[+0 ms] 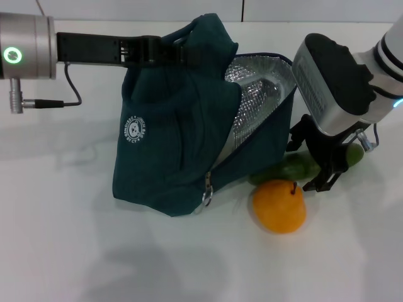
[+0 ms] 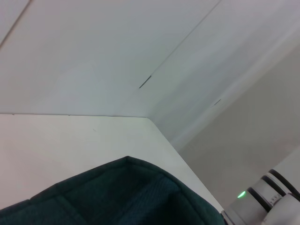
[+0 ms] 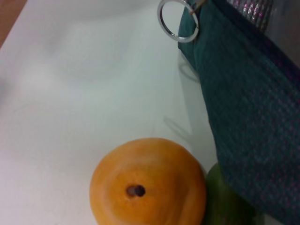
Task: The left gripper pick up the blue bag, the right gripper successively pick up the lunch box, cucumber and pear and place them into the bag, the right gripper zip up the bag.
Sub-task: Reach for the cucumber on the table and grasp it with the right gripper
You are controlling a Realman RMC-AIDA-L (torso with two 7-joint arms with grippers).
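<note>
The blue bag (image 1: 182, 126) hangs slightly off the table with its silver-lined mouth (image 1: 261, 94) open toward the right. My left gripper (image 1: 165, 50) is shut on the bag's top edge and holds it up. The green cucumber (image 1: 289, 168) lies on the table against the bag's lower right side. The orange-coloured pear (image 1: 279, 206) sits just in front of it. My right gripper (image 1: 320, 171) is down over the cucumber's right half, beside the bag's mouth. The right wrist view shows the pear (image 3: 147, 183), the cucumber (image 3: 229, 202) and the bag's wall (image 3: 248, 93) close up. The lunch box is hidden.
A silver zipper ring (image 1: 206, 197) dangles at the bag's lower front, also in the right wrist view as the zipper ring (image 3: 176, 21). The white table (image 1: 75, 239) stretches out to the left and front. A wall (image 2: 140, 47) rises behind the table's far edge.
</note>
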